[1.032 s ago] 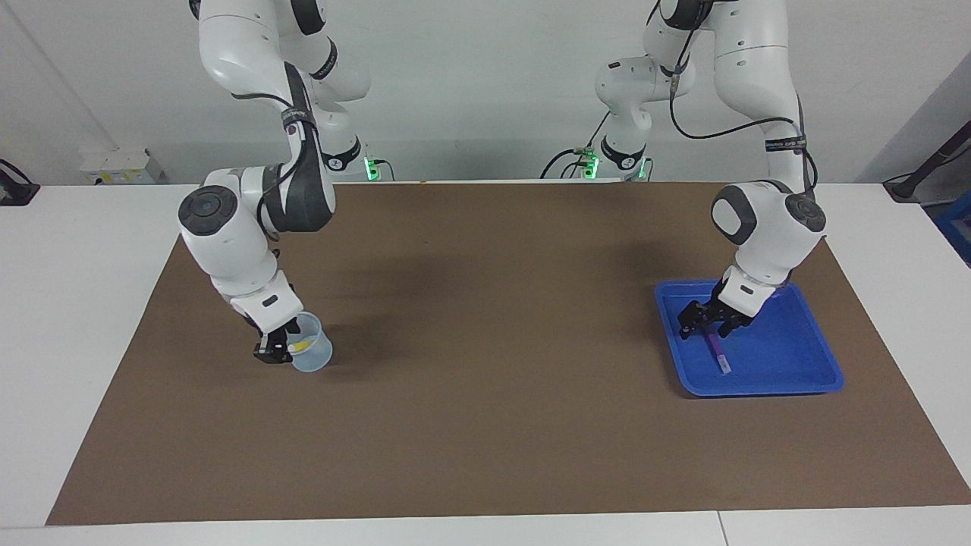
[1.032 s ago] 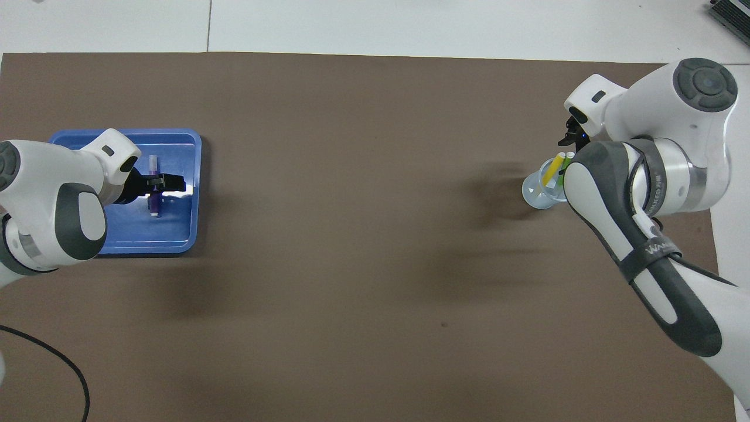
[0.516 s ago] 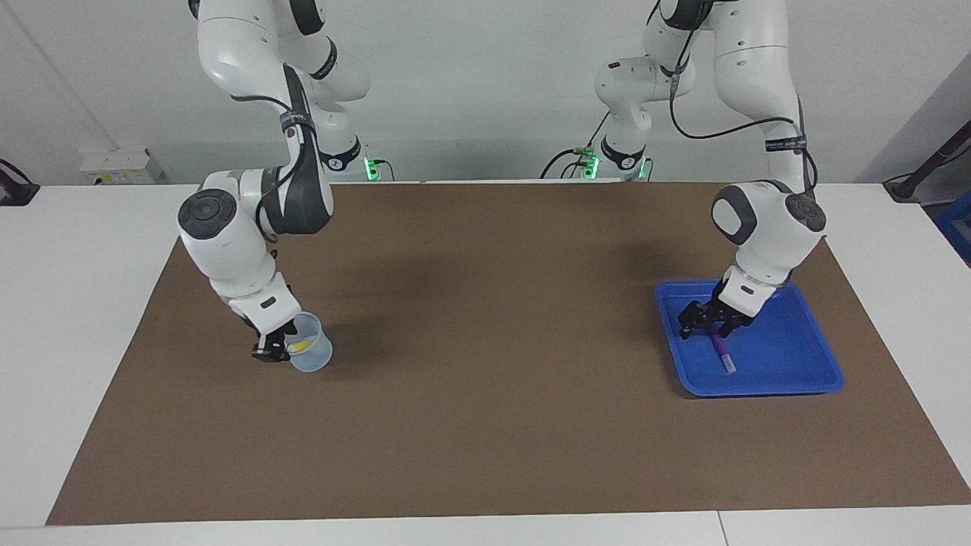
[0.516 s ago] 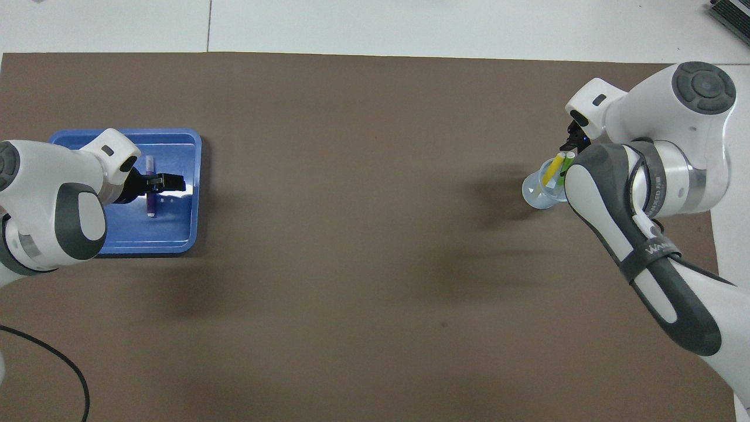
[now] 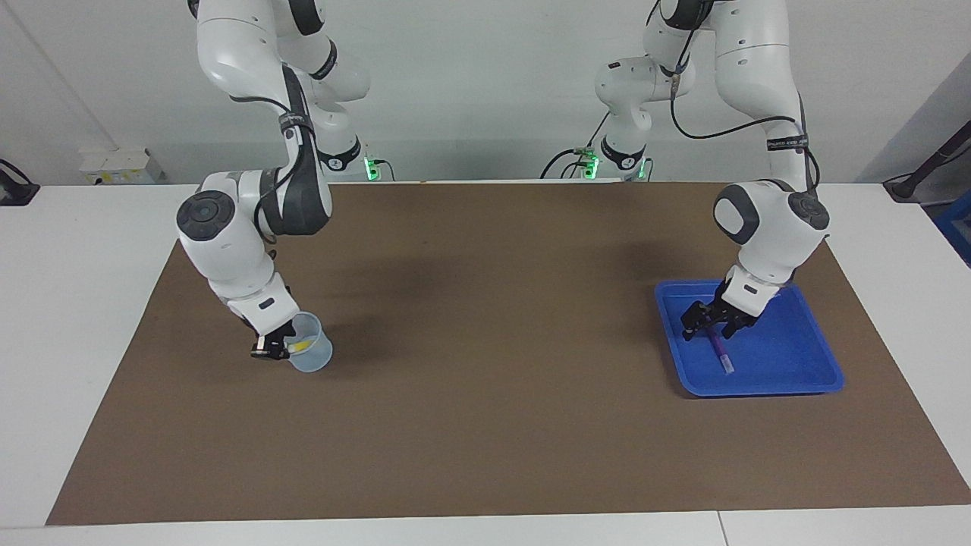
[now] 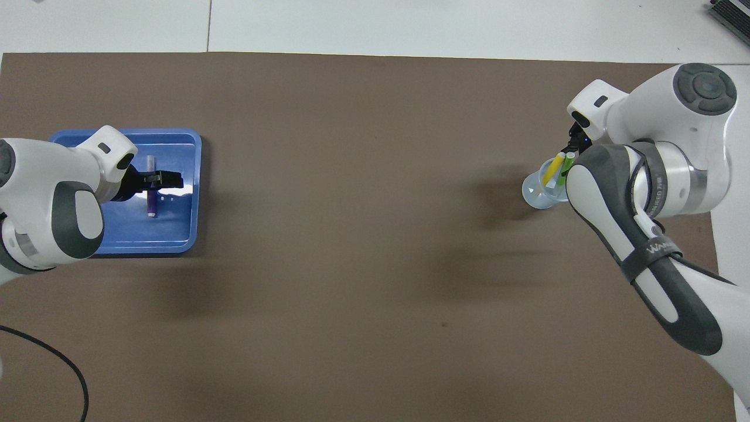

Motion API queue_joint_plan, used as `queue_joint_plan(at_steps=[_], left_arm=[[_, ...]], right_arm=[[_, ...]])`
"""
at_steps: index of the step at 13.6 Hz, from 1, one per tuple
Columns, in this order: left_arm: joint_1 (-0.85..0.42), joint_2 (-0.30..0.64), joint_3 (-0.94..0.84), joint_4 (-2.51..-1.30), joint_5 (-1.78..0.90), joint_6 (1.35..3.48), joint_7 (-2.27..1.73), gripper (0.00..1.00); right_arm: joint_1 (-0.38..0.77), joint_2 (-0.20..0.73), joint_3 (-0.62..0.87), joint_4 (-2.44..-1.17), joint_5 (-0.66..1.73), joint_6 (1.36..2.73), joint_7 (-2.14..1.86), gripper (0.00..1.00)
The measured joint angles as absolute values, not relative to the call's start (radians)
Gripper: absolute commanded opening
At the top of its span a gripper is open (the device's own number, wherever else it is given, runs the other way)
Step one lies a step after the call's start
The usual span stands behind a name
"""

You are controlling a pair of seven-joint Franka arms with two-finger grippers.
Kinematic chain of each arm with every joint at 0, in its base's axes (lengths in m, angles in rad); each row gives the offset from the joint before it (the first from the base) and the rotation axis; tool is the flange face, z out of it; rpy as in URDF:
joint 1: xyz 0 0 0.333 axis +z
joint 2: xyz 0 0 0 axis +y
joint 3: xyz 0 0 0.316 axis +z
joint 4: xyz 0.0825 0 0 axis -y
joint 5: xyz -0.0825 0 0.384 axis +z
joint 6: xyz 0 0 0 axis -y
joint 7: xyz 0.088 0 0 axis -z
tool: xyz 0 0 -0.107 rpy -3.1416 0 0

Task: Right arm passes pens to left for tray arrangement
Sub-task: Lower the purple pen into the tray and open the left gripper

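Pens first: the purple pen [image 5: 718, 351] lies flat in the blue tray [image 5: 804, 379], pale end pointing away from the robots, and the left tool [image 5: 707, 327] hangs right over its upper end, fingers spread wide on either side of it, released, nothing in its grasp. In the overhead view the left tool [image 6: 153, 180] crosses the purple pen [image 6: 152, 202] just above the middle of the tray [image 6: 176, 234]. That tray sits on the brown mat [image 5: 485, 425] at the left arm's end of the bench [image 5: 76, 250].

Over at the right arm's end, the yellow pen [image 6: 551, 170] and the green pen [image 6: 566, 166] lean together in the small translucent cup [image 6: 536, 196], pale ends up. The right tool [image 5: 273, 347] is down at the cup's rim, on the side toward its own arm, beside the tops of those two pens. From the facing view the cup [image 5: 312, 355] shows a streak of yellow inside. Whether the right tool has clenched on a pen or only stands beside it, I cannot tell.
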State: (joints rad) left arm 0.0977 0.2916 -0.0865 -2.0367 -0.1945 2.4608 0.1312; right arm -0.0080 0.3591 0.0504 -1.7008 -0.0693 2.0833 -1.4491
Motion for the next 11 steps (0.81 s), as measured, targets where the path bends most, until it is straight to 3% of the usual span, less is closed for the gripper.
queue_joint_plan(at_steps=[6, 11], left_arm=[[0.100, 0.290, -0.084, -2.010, -0.195, 2.473, 0.131, 1.00], [0.099, 0.287, -0.084, -1.878, -0.195, 2.301, 0.044, 1.00]], right_arm=[[-0.008, 0.357, 0.050, -1.702, -0.069, 2.083, -1.449, 0.21], [-0.007, 0.349, 0.052, -1.704, -0.069, 2.073, -1.449, 0.06]])
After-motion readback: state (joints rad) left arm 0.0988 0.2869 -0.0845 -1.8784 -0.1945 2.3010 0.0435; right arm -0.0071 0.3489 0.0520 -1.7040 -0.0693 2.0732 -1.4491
